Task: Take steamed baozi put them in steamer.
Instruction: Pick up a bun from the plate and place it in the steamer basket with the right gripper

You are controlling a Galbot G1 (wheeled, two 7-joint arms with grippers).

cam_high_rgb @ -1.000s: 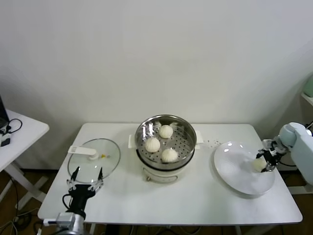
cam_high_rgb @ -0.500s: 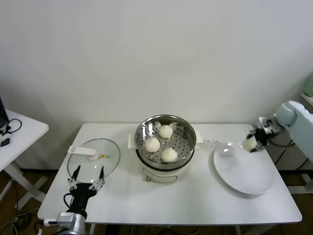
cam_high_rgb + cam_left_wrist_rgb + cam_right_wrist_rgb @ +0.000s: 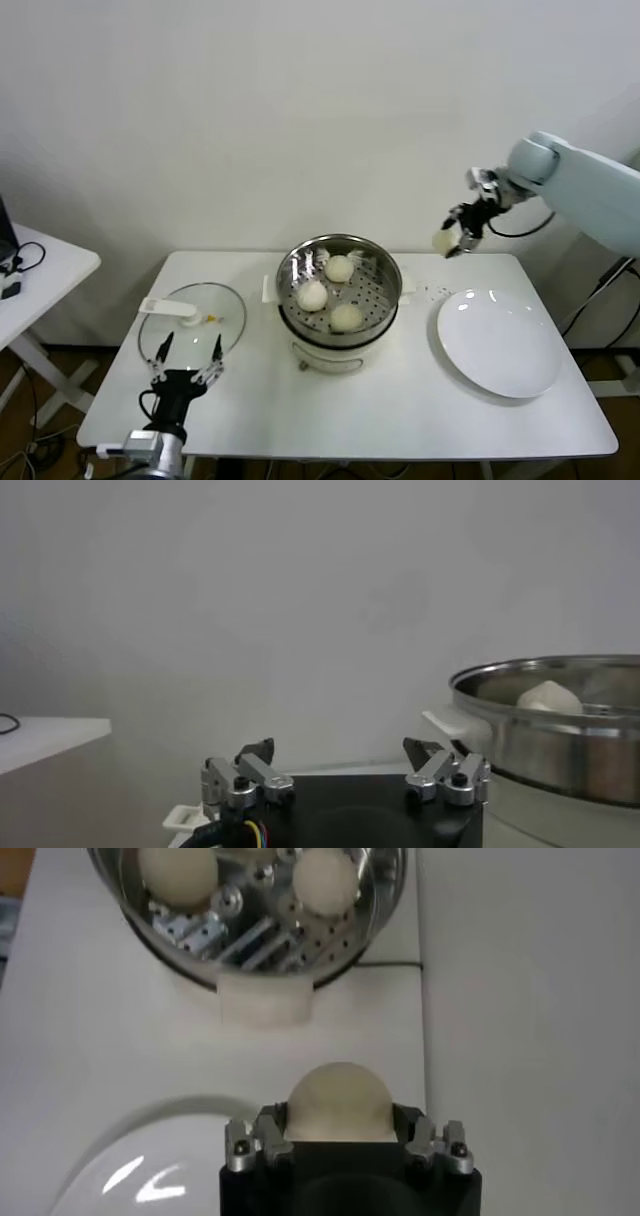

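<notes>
Step in hand: carrying the fourth bun. Your right gripper (image 3: pixel 452 240) is up in the air, above the table's far edge and between the white plate (image 3: pixel 500 345) and the steamer (image 3: pixel 338 300), with its fingers clamped on the last baozi (image 3: pixel 338 1101).

Left gripper (image 3: pixel 184 362): raised at the table's near left corner, just in front of the glass lid (image 3: pixel 192 318), fingers spread and holding nothing.

Item, steamer: round, shiny steel pot on a white base, mid-table, lid off. Perforated tray visible. It holds three buns (image 3: pixel 329 292) in a loose triangle, one at the back, one at the left, one at the front (the right side of the tray looks like the free patch).

Item, held baozi: off-white, matte, smoothly domed in the right wrist view, filling the gap between the two fingers. It looks soft, so you judge a light grip is enough.

Item, plate: bare, to the right of the steamer, apart from it.

Next move, as you would judge it: bring the bun left over the rim, lower it onto the open right part of the tray clear of the three already seated, then let go. Watch the steel rim and the side handle (image 3: pixel 407 285) on the way in.
</notes>
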